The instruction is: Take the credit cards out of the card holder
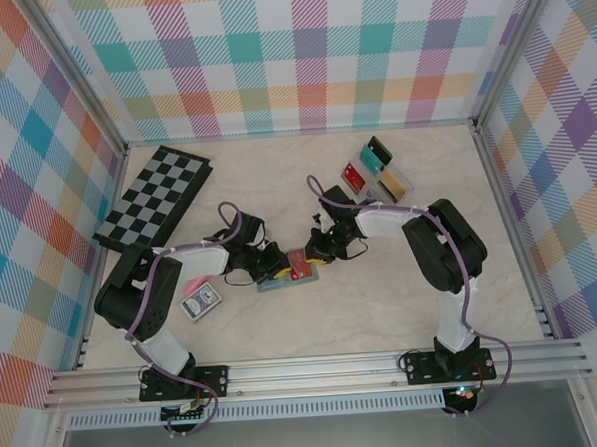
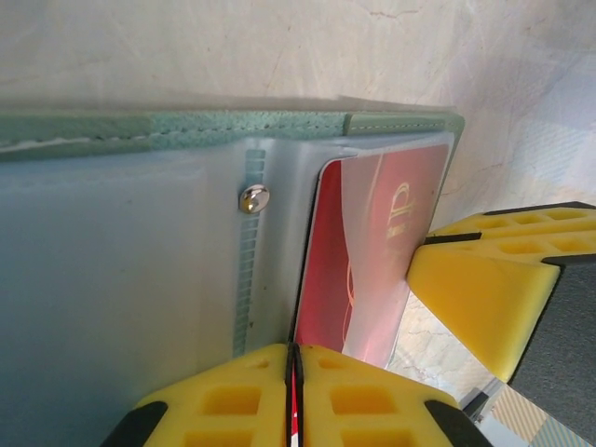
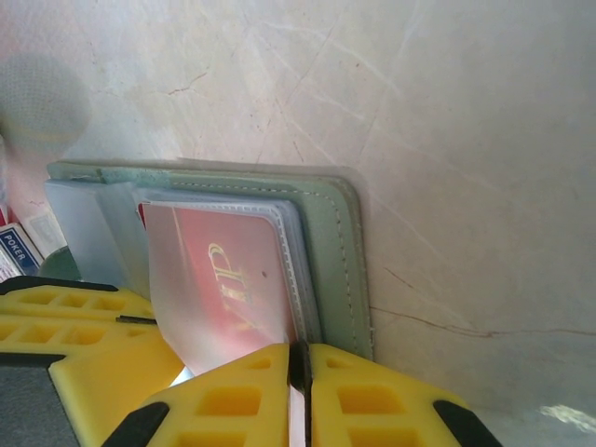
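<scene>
The grey-green card holder (image 1: 277, 281) lies open on the table's middle, between both grippers. A red credit card (image 2: 372, 233) sits in its clear inner sleeve, partly slid out. My left gripper (image 2: 294, 349) is shut on the red card's near edge, at the holder's left side (image 1: 266, 261). My right gripper (image 3: 299, 346) is shut on the holder's clear sleeves beside the green cover (image 3: 340, 251), at its right side (image 1: 321, 250). The red card (image 3: 237, 279) shows through the sleeve there too. Red, teal and gold cards (image 1: 377, 159) lie in the tray.
A clear plastic tray (image 1: 401, 174) stands at the back right. A folded checkered board (image 1: 152, 196) lies at the back left. The blue-patterned playing-card pack (image 1: 201, 305) rests near the left arm. Plaid walls close in three sides.
</scene>
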`<control>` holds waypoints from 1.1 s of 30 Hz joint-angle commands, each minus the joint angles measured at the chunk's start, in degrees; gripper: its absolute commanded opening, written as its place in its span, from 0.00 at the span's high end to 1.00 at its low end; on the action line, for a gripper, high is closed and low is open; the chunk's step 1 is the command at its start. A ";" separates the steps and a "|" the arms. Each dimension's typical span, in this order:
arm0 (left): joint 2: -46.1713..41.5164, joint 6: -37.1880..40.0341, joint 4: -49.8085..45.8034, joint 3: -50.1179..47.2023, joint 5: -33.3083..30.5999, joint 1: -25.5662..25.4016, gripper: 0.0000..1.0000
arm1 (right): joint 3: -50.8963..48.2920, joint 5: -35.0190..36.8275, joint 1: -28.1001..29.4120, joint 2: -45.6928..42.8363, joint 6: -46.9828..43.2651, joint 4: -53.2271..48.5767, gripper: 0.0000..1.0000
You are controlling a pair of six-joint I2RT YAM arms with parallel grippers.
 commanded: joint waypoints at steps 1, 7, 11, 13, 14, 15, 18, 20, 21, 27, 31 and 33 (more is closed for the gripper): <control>-1.85 0.42 6.79 -0.32 2.20 0.14 0.86 | -1.68 -3.57 0.94 1.61 1.65 1.42 0.89; -1.50 -0.85 6.05 -0.98 -0.57 0.11 0.84 | -2.70 -4.08 0.94 0.93 3.34 2.47 0.89; -1.33 -2.18 5.87 -1.30 -1.72 0.11 0.84 | -3.93 -4.40 0.94 0.30 4.83 3.56 0.89; -1.28 -3.24 6.38 -1.63 -1.80 0.11 0.84 | -4.45 -4.54 0.93 0.14 5.79 4.45 0.90; -1.34 -3.59 6.42 -1.74 -1.74 0.12 0.84 | -4.68 -4.49 0.96 0.03 6.20 4.69 0.90; -1.54 -3.81 6.33 -1.78 -1.87 0.13 0.84 | -4.84 -4.32 0.94 -0.01 6.52 4.80 0.90; -1.99 -4.19 5.97 -2.17 -1.77 0.12 0.85 | -5.19 -3.79 0.95 -0.14 7.28 5.00 0.90; -1.94 -5.29 8.09 -2.91 -0.59 0.14 0.85 | -5.47 -4.01 0.96 0.01 7.69 5.43 0.91; -1.72 -6.01 9.92 -3.32 0.29 0.15 0.86 | -5.55 -4.20 0.94 0.08 7.92 5.65 0.91; -2.08 -7.70 13.45 -3.84 1.85 0.13 0.88 | -5.92 -3.89 0.89 0.29 8.30 5.82 0.91; -3.11 -6.76 13.17 -3.79 1.54 0.11 0.89 | -5.92 -3.80 0.86 0.21 8.38 5.78 0.91; -3.67 -6.27 13.05 -3.82 1.41 0.20 0.89 | -6.01 -3.69 0.78 -0.03 8.43 5.83 0.91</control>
